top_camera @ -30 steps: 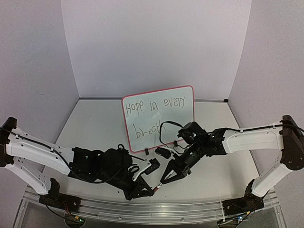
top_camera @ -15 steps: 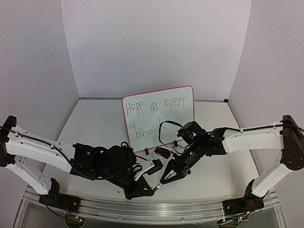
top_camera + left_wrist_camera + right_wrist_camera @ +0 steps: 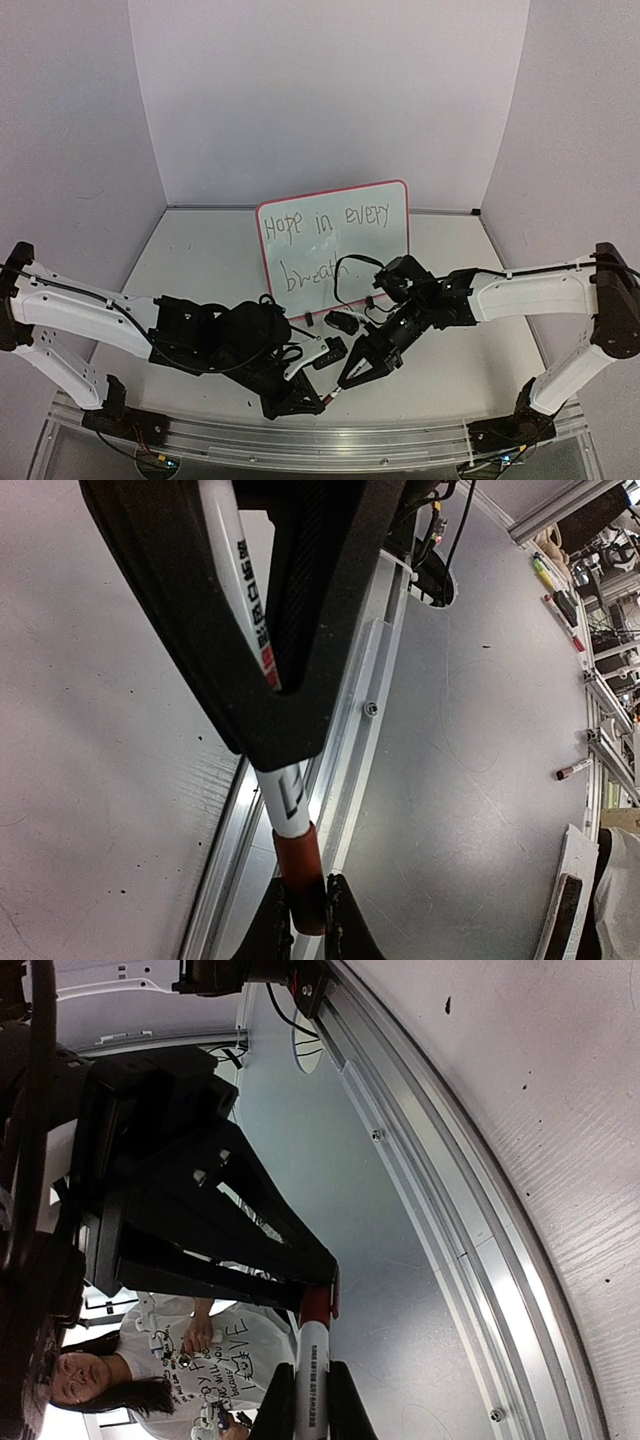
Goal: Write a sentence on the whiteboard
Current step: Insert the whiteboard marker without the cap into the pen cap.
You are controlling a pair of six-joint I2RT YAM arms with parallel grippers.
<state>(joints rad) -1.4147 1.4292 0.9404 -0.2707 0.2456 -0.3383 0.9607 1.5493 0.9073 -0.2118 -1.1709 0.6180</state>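
Lavender-walled bench [image 3: 200,270] | whiteboard [image 3: 385,250] upright, centre far; sentence [image 3: 325,222] looks complete | near edge: right pincer [image 3: 311,1405] clamped on marker barrel [image 3: 312,1360], left pincer [image 3: 303,925] clamped on red cap [image 3: 300,865] | step: likely recapping | next: push cap home straight along barrel.

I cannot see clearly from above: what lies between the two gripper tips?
A marker: the left gripper pinches its red end, the right gripper its white barrel. Both wrist views show it.
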